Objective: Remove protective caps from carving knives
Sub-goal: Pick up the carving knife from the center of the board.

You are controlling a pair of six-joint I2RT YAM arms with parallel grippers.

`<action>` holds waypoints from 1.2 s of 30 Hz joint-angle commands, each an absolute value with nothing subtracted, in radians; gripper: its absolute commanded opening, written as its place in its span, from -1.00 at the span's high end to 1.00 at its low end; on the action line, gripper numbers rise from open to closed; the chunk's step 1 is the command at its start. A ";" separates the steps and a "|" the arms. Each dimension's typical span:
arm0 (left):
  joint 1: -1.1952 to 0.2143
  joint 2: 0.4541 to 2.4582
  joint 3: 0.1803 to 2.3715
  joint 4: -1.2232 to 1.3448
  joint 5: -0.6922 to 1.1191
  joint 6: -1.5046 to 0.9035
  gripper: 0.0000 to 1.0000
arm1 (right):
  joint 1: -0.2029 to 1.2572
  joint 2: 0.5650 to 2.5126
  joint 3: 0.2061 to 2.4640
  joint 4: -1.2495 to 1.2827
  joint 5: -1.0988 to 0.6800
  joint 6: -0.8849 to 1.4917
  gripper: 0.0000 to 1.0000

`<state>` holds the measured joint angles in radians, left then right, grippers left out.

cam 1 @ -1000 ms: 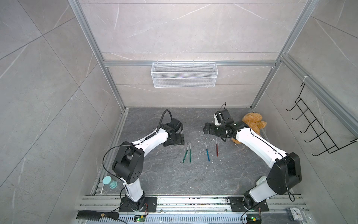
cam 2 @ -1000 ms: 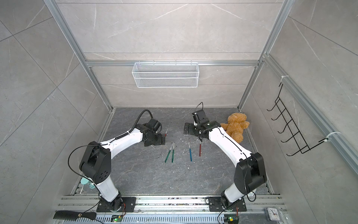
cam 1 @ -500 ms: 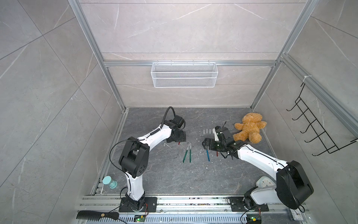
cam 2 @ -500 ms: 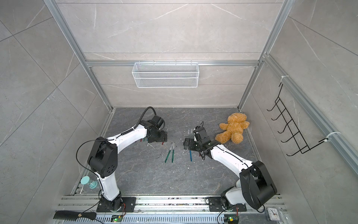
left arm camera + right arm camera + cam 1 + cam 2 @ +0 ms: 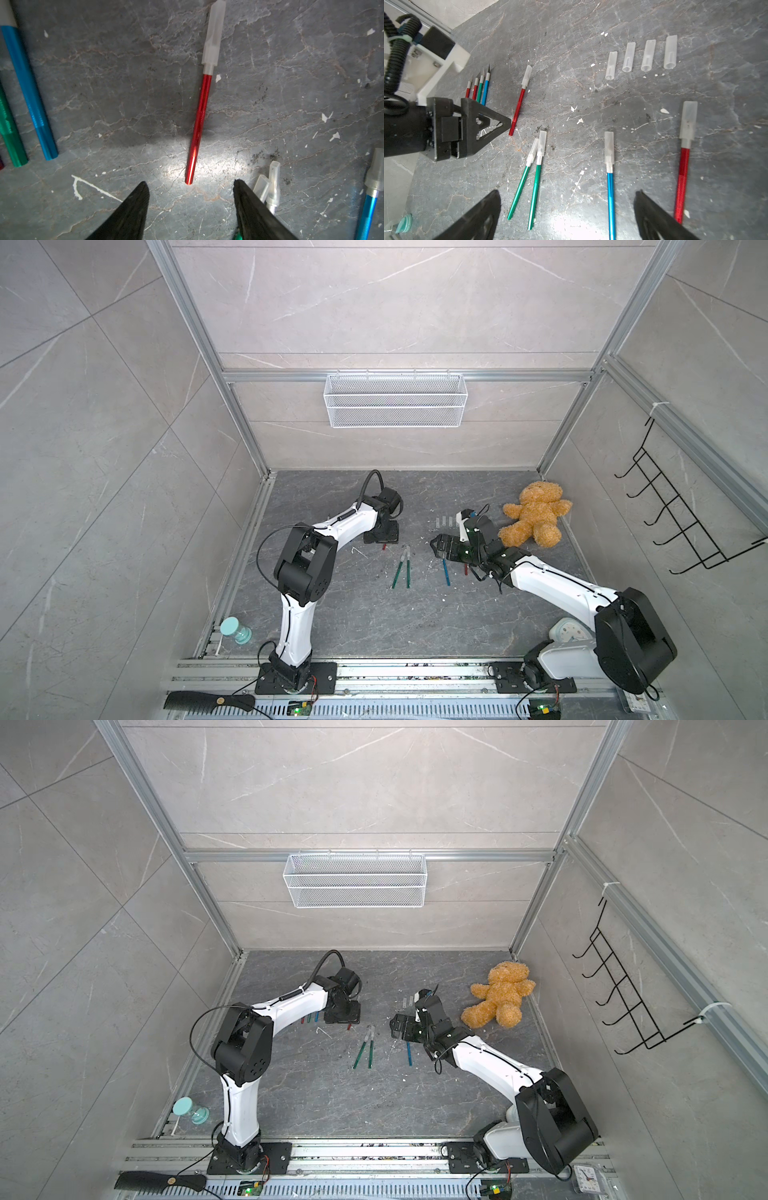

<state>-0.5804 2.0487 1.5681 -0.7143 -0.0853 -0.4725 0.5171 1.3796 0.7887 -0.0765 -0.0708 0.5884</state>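
left jaws: apart, empty, butt end of capped red knife just ahead of tips | right jaws: wide apart, empty, capped blue knife between them in wrist view | bench: four loose caps in a row, four bare knives by left arm

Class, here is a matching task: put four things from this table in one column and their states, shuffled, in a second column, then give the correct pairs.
Things
1. pair of green knives
2. loose caps
3. red knife by the left gripper
4. row of four knives

States
A. blades bare
B. empty, lying in a row
C. capped, handle end at the open jaws
D. capped, side by side

Pairs: 1-D, 2-B, 3-C, 4-A
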 commanded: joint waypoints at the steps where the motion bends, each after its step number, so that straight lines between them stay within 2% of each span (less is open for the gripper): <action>1: -0.583 2.081 1.614 -0.735 -0.102 -0.441 -0.23 | 0.525 1.365 0.769 -0.046 -0.061 0.607 -0.99; 24: -0.583 2.238 1.733 -0.771 -0.164 -0.407 0.39 | 0.532 1.406 0.783 -0.037 -0.097 0.600 -0.99; 36: -0.583 2.252 1.726 -0.780 -0.161 -0.410 0.62 | 0.534 1.411 0.789 -0.046 -0.094 0.598 -0.99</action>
